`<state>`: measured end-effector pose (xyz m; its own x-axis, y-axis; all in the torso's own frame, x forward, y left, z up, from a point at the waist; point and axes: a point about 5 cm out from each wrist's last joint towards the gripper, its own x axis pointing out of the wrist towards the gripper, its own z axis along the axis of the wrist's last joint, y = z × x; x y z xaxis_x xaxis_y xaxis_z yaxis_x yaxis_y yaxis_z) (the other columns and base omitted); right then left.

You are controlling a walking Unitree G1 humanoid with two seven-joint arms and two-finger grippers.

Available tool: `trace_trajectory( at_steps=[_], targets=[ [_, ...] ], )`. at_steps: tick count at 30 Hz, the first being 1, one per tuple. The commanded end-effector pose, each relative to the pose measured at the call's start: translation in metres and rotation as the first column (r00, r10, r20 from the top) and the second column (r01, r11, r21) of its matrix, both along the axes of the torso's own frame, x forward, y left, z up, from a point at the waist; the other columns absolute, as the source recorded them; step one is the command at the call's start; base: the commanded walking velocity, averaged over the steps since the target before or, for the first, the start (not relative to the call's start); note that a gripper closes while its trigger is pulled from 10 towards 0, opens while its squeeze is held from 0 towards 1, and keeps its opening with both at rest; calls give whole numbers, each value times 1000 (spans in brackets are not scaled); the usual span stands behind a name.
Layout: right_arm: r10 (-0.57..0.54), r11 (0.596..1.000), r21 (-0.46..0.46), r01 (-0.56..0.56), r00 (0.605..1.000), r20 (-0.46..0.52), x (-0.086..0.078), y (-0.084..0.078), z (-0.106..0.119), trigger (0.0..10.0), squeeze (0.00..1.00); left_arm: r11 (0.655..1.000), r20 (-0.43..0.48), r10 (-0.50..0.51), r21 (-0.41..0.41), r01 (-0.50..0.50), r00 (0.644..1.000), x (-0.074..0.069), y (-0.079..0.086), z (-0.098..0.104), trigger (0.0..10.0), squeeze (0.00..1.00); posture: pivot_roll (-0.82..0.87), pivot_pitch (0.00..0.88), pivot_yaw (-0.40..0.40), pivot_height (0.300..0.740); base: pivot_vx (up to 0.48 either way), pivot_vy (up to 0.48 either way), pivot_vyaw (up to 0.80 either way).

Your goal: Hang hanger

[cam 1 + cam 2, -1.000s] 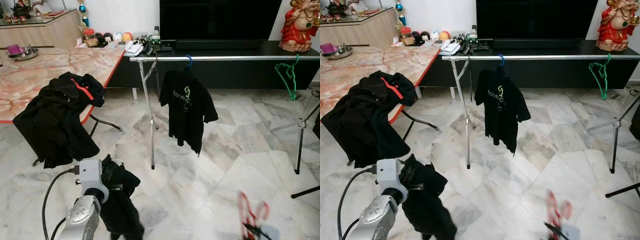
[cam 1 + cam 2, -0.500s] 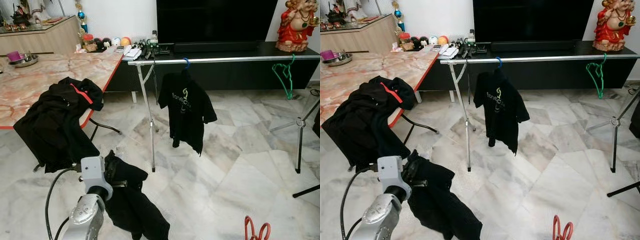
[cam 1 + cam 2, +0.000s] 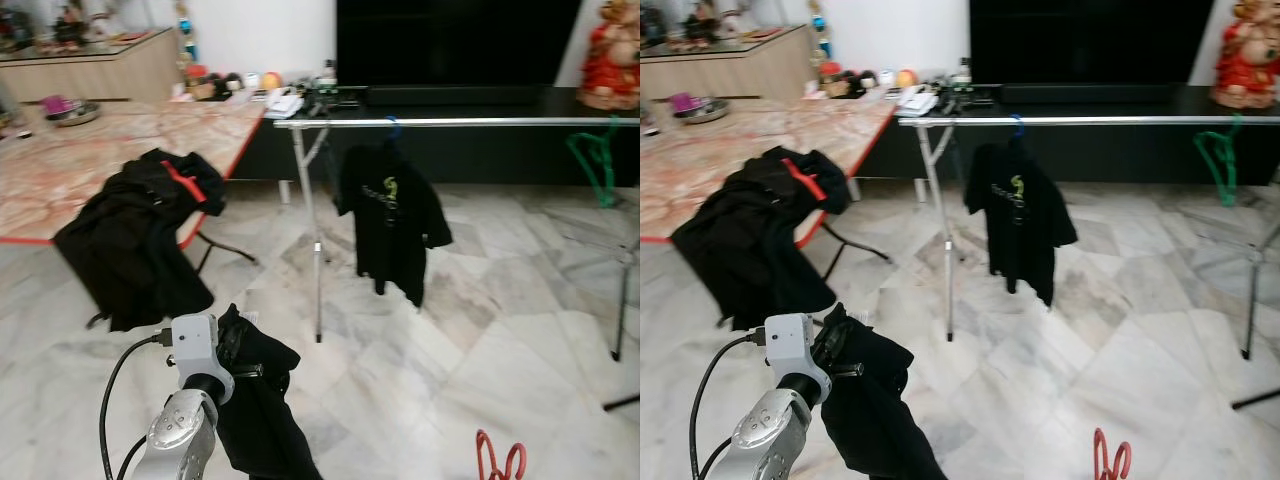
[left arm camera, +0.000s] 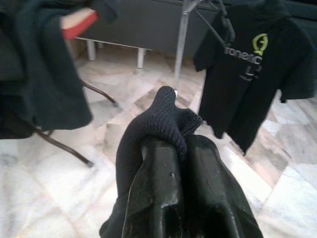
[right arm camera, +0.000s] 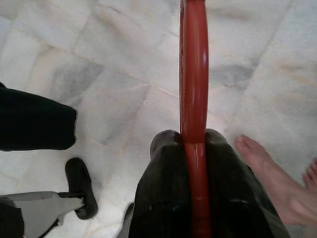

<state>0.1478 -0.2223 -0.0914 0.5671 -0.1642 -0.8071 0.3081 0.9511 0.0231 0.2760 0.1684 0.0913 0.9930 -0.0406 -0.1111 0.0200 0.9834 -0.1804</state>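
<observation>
My left gripper is shut on a black garment that hangs from it low at the left, above the floor. In the left wrist view a fold of this garment bulges over the fingertips. My right gripper is shut on a red hanger. The top of the red hanger pokes up at the bottom right. Ahead stands a silver clothes rail. On it hang a black T-shirt on a blue hanger and, at the far right, a bare green hanger.
A marble-topped table stands at the left with a black jacket draped over its edge. A dark TV cabinet runs behind the rail. The rail's stand legs rest on the floor. A person's bare foot is near my right gripper.
The camera has turned, so the scene sits further right. The black garment under my left gripper has swung in closer beneath the wrist. The red hanger stays low at the bottom right.
</observation>
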Motion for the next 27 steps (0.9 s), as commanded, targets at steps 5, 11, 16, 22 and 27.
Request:
trace_trajectory(
  at_steps=[5,11,16,22,27],
  targets=[
    [-9,1000,11,9,1000,-14,-8,3,-3,10000,0,1000,31,-3,-3,3,1000,2,0,10,10000,0,72,8,58,740,0,480,0],
    [2,1000,10,-2,1000,-12,-5,4,-3,10000,0,1000,27,-3,-6,3,1000,2,0,11,10000,0,75,19,58,740,0,480,0],
    [10,1000,5,-10,1000,5,11,5,3,10000,0,1000,31,-5,-11,6,1000,4,-1,13,10000,0,86,24,56,740,0,480,0],
    [33,999,-1,-33,999,12,24,7,7,10000,0,1000,36,-4,-13,5,999,6,0,15,10000,0,93,26,50,740,0,480,0],
    [51,999,-7,-51,999,16,30,8,9,10000,0,1000,38,0,-16,0,999,5,1,16,10000,0,98,28,47,740,0,480,0]
  ],
)
